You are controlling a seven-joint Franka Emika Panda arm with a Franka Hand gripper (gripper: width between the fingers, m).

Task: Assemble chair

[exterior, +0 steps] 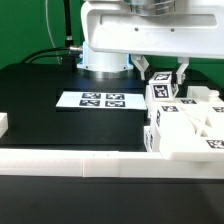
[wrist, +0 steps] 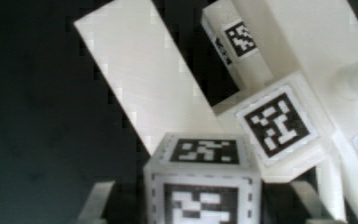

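The chair is a cluster of matte white tagged parts (exterior: 190,125) at the exterior view's right, against the border wall. My gripper (exterior: 160,76) hangs over the cluster's back left corner, shut on a square-ended white post (exterior: 160,92) that stands upright. In the wrist view the gripper (wrist: 202,207) has that post's tagged end (wrist: 202,185) filling the space between its jaws, with a grey finger (wrist: 101,197) on either side. Beyond it lie a long flat slab (wrist: 149,70) and other tagged parts (wrist: 274,118).
The marker board (exterior: 98,100) lies flat on the black table at the centre. A long low white border wall (exterior: 80,160) runs along the front, with a short stub (exterior: 3,125) at the exterior view's left. The robot base (exterior: 105,50) stands behind.
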